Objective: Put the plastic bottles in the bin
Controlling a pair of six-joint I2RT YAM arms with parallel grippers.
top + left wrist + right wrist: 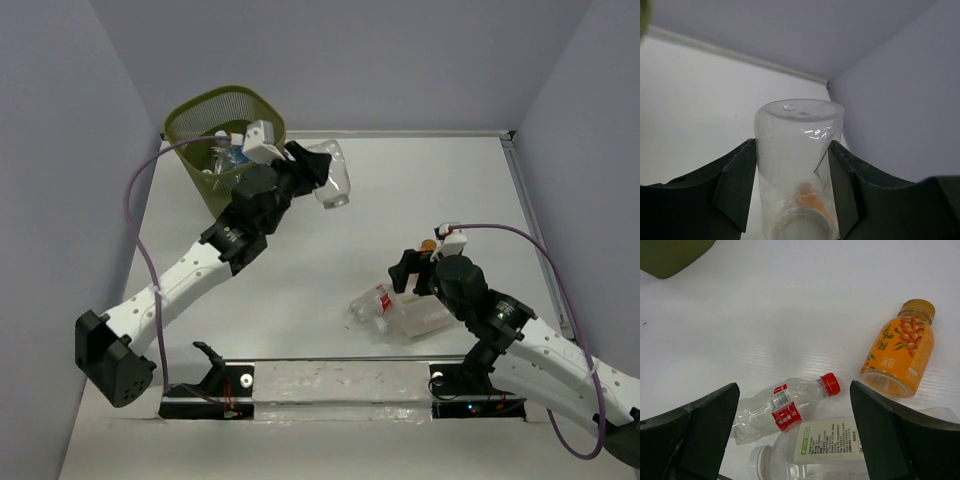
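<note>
Left gripper (318, 172) pinches a clear bottle (335, 182) by its body, just right of the bin (195, 115). It is thin and light, and likely crumples. Right gripper (412, 272) is spread above the red-capped bottle (782, 407), orange bottle (900, 352) and large bottle (830, 450) lying on the bench (430, 180) — grasp mid-body.

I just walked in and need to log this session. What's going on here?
The two arms are clearing plastic bottles into the green mesh bin. The left gripper is shut on a clear bottle, held up just right of the bin's rim, not yet inside. A blue-labelled bottle already lies in the bin. The right gripper hangs open above a red-capped bottle, a larger clear bottle and an orange bottle on the table.
</note>
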